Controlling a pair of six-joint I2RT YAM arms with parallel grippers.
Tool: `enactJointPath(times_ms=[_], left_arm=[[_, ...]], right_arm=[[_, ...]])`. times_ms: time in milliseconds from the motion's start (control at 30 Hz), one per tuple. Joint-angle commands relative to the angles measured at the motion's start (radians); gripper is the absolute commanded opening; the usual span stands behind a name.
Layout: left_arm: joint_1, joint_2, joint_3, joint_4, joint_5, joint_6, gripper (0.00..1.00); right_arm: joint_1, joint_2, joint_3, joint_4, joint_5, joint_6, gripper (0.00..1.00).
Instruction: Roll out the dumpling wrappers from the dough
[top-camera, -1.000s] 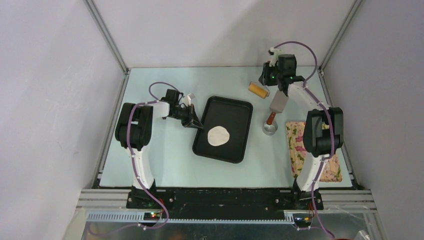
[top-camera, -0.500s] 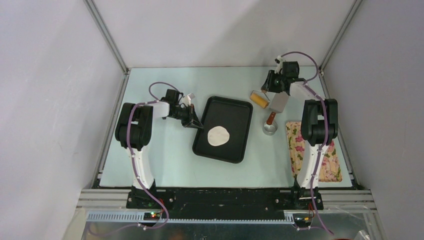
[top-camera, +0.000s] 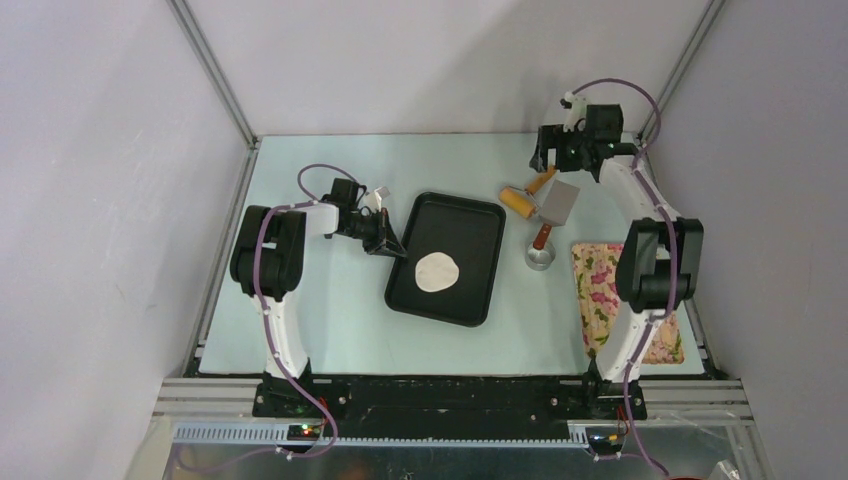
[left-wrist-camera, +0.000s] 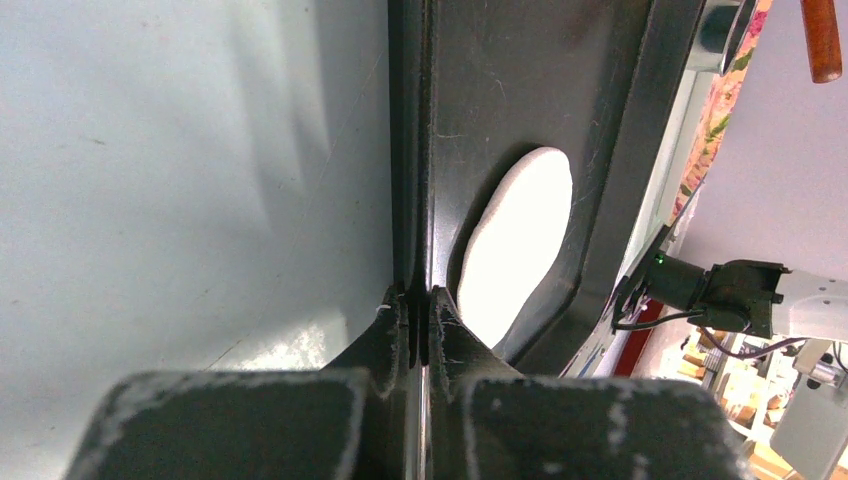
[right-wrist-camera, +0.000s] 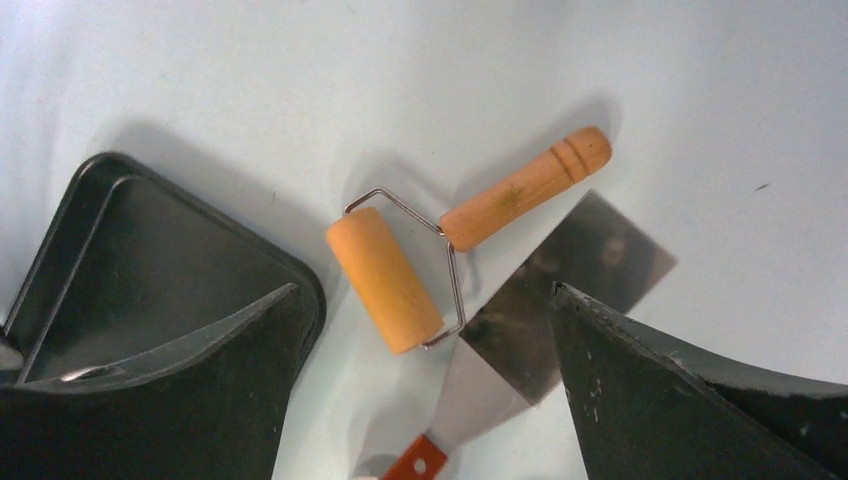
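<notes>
The dough (top-camera: 437, 271) lies as a flat white disc in the black tray (top-camera: 455, 204); the left wrist view shows the dough (left-wrist-camera: 520, 240) at a slant inside the tray (left-wrist-camera: 520, 90). My left gripper (top-camera: 394, 250) (left-wrist-camera: 420, 300) is shut on the tray's left rim. A wooden roller (top-camera: 518, 203) (right-wrist-camera: 385, 280) with a wooden handle (right-wrist-camera: 525, 187) rests on the table right of the tray. Above and behind it, my right gripper (top-camera: 562, 158) (right-wrist-camera: 422, 292) hangs open, holding nothing.
A metal scraper (top-camera: 558, 203) (right-wrist-camera: 590, 250) with a red handle lies beside the roller, its handle end resting in a small steel cup (top-camera: 540, 258). A floral cloth (top-camera: 598, 290) lies at the right edge. The right arm stands over the cloth.
My right gripper has opened, let go of the roller and drawn back toward the far right corner. The roller now lies on the table. The left arm has not moved.
</notes>
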Motion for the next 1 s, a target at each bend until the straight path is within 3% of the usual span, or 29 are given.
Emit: enactJointPath(times_ms=[0, 133, 300, 600, 967], left_arm=[[0.014, 0.024, -0.013, -0.053, -0.022, 0.023, 0.00], [0.014, 0.030, -0.011, -0.053, -0.018, 0.021, 0.00], [0.013, 0.028, -0.013, -0.052, -0.017, 0.024, 0.00], [0.013, 0.037, -0.009, -0.053, -0.037, 0.008, 0.00], [0.013, 0.023, -0.021, -0.040, -0.075, -0.005, 0.00]], right_arm=[[0.045, -0.203, 0.018, -0.110, 0.021, -0.222, 0.92], [0.130, -0.440, -0.181, -0.123, -0.002, -0.365, 0.91], [0.241, -0.548, -0.374, -0.167, -0.126, -0.389, 0.88], [0.231, -0.401, -0.449, -0.070, -0.180, -0.252, 0.79], [0.146, -0.376, -0.446, -0.273, -0.140, -0.339, 0.60]])
